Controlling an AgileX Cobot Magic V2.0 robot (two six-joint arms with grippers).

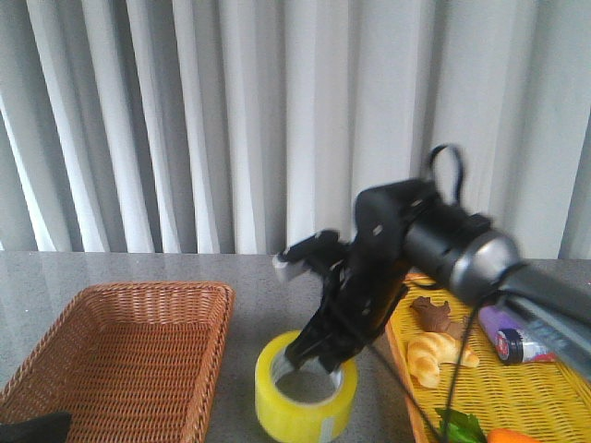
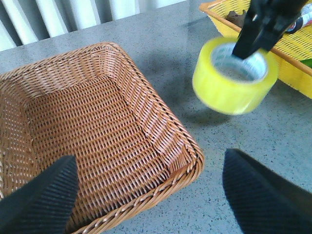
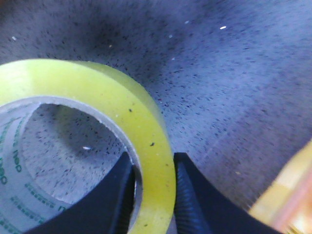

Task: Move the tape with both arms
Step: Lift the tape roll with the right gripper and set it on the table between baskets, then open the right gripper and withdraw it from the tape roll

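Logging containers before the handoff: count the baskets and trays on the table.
2. A brown wicker basket sits on the left of the table, and a yellow tray holding food items sits on the right, partly cut off by the frame. Others may lie outside view.

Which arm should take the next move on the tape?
Right. The right gripper has its fingers clamped on the wall of the tape, one inside the core, one outside. The left gripper is open and empty above the wicker basket, well placed to receive it afterwards.
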